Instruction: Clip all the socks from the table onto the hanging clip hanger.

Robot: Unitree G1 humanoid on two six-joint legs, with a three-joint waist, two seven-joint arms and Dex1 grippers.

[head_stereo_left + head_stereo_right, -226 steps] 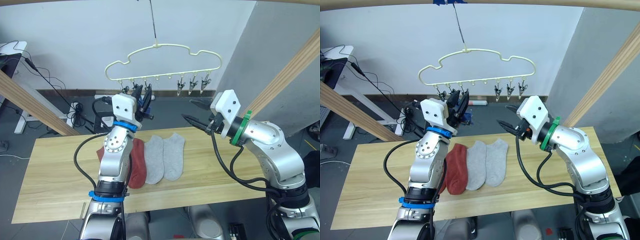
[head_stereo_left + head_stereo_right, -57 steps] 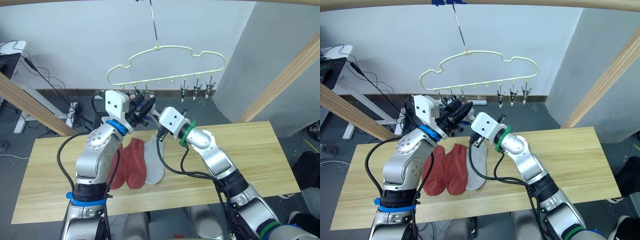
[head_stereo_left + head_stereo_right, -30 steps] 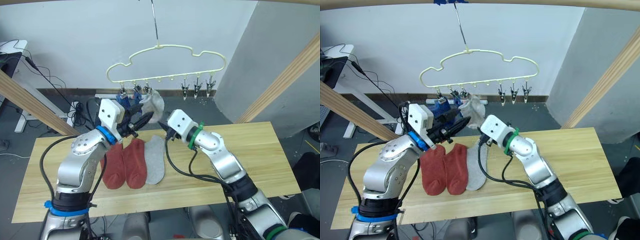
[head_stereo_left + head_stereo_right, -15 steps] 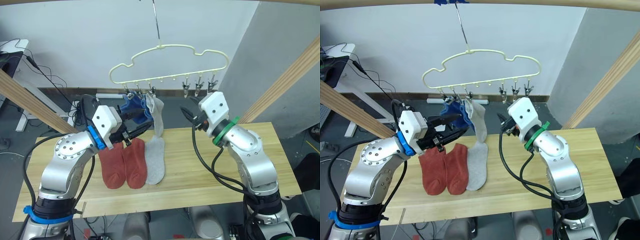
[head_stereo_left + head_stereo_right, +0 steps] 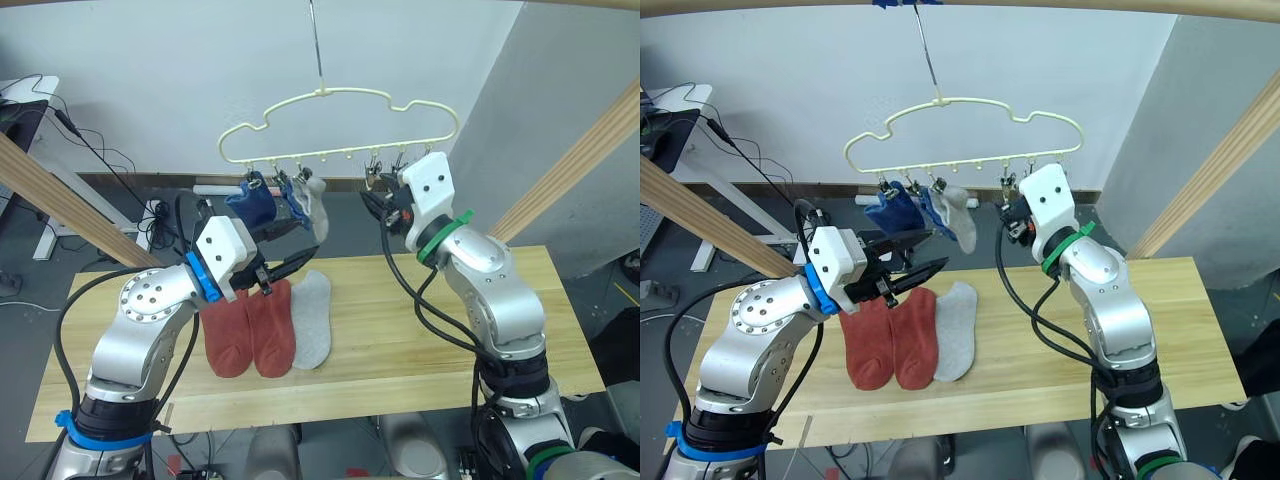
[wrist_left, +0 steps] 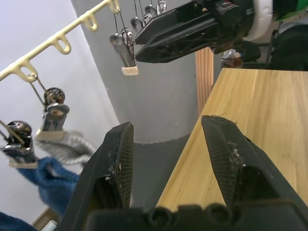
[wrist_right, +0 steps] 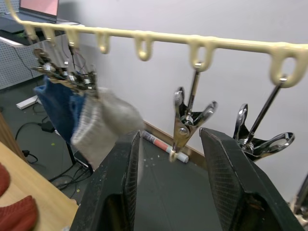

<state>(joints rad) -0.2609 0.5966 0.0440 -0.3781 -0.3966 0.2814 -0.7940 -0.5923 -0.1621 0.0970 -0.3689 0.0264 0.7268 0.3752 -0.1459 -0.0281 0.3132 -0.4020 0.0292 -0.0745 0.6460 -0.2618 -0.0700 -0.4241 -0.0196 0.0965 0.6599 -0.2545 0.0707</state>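
two rust-red knit socks [image 5: 248,334] and one light grey sock [image 5: 312,320] flat on my yellowish plank table [image 5: 400,330], my left gripper [image 5: 283,259] wide, empty, above them, my right gripper [image 7: 168,159] wide beneath clips, cream wavy wire hanger [image 5: 340,125] holding two blue socks [image 5: 265,200] and a grey sock [image 5: 318,208]

bare table [image 5: 450,320] right of socks [image 5: 265,325]; right claw [image 5: 372,197] crowding free clips [image 7: 185,126]

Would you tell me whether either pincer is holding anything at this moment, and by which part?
Nothing is held. The left pincer and the right pincer are both open and empty; the grey sock hangs from the clip hanger.
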